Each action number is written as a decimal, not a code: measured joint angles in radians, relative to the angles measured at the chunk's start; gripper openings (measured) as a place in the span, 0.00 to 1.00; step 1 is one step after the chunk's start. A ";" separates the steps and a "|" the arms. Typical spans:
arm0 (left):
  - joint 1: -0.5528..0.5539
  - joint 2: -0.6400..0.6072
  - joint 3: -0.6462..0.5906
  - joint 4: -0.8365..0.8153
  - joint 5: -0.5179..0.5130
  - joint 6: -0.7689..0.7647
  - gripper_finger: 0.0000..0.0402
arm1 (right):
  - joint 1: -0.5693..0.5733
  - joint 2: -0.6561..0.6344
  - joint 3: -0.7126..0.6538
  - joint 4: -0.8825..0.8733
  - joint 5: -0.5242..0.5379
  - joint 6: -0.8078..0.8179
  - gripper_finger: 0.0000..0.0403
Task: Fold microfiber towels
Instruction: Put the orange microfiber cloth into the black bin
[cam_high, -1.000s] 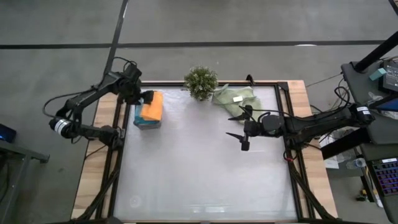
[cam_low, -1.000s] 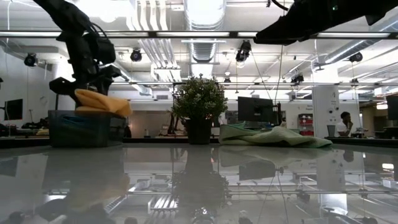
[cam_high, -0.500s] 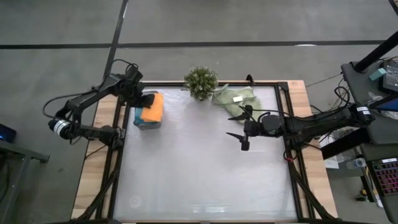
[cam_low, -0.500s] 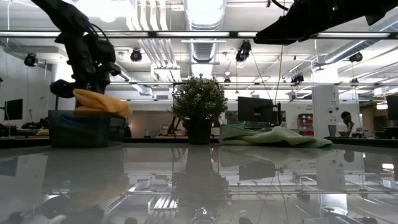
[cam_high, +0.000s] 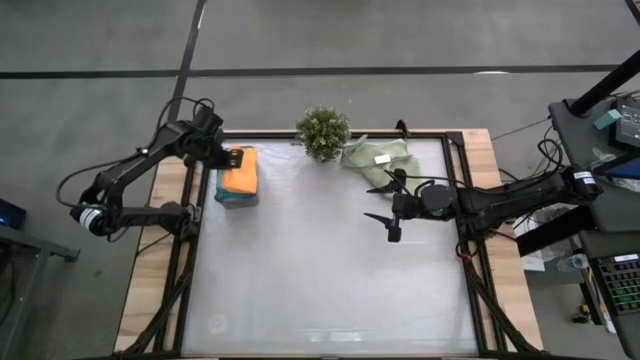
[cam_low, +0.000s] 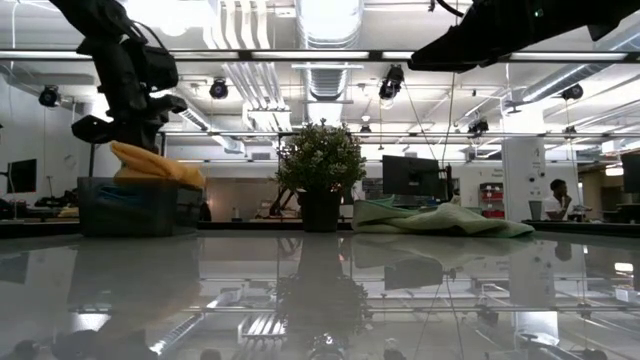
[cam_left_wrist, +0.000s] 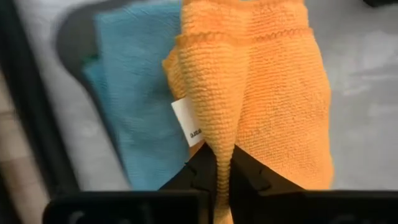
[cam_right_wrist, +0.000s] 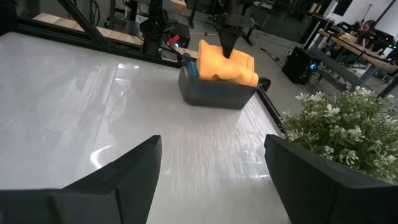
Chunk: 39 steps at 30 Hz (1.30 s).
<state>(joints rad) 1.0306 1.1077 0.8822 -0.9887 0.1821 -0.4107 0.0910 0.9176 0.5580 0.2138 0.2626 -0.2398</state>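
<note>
A bright orange towel (cam_high: 241, 172) lies on teal-blue towels (cam_left_wrist: 134, 99) in the dark grey tray (cam_high: 235, 198) at the table's far left. It also shows in the low view (cam_low: 158, 166). My left gripper (cam_high: 226, 157) is shut on the orange towel at its left side. Pale sage-green towels (cam_high: 379, 156) lie crumpled on the table at the far right, one with a white tag. My right gripper (cam_high: 386, 206) hovers open and empty right of the table's middle. My left gripper pinches a raised fold of the orange towel (cam_left_wrist: 219, 140) between its two fingers, beside the towel's small white tag (cam_left_wrist: 189, 124). The fingers come slanting down from the table's left. The rest of the towel lies slack on the blue towels in the tray.
A small bushy green plant (cam_high: 323, 131) stands at the far edge between the tray and the sage-green towels. The glossy table top (cam_high: 320, 270) is bounded by a dark frame. The room behind shows in the low view, with a person far off on the right.
My left gripper has closed on the orange towel. The towel still lies in the tray.
</note>
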 joint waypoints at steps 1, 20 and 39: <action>0.000 -0.006 0.000 0.000 -0.021 0.000 0.02 | 0.000 0.000 0.000 0.000 0.000 0.000 0.68; 0.000 0.003 -0.008 0.000 -0.111 0.007 0.20 | 0.000 0.000 0.000 0.000 0.000 0.000 0.68; -0.197 -0.137 0.081 -0.018 -0.157 0.184 0.26 | 0.000 0.000 0.000 0.000 0.000 0.004 0.68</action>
<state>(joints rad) 0.8334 0.9705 0.9628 -1.0064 0.0246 -0.2270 0.0910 0.9176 0.5583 0.2142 0.2630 -0.2361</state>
